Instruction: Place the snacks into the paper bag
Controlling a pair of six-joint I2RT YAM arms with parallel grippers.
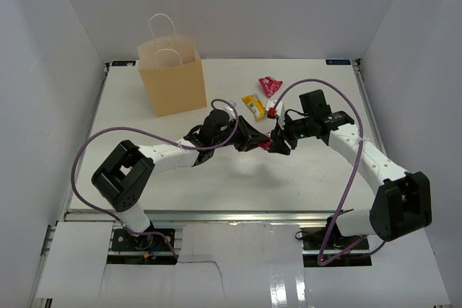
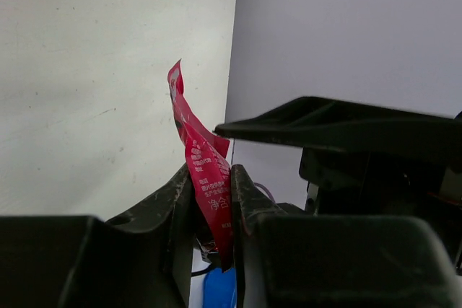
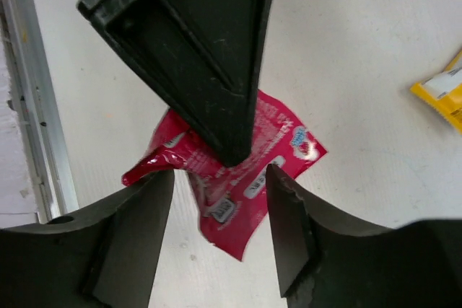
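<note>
The two arms reach in from the near edge and meet over the middle of the tabletop [image 1: 180,189]. The left gripper [image 2: 211,175] is clamped on a crumpled magenta packet [image 2: 209,182], its fingers [image 2: 180,192] pressed flat against both sides while the wrapper's free end sticks out past them. The right gripper [image 3: 220,178] faces it with jaws apart, one on each side of the same packet, gripping nothing. Beyond them, right of the middle, a yellow packet [image 1: 252,104] lies flat. A red packet [image 1: 271,86] lies just past it, nearer the far edge. The paper bag [image 1: 172,84] stands upright by the far left corner, white handles [image 1: 163,23] up.
</note>
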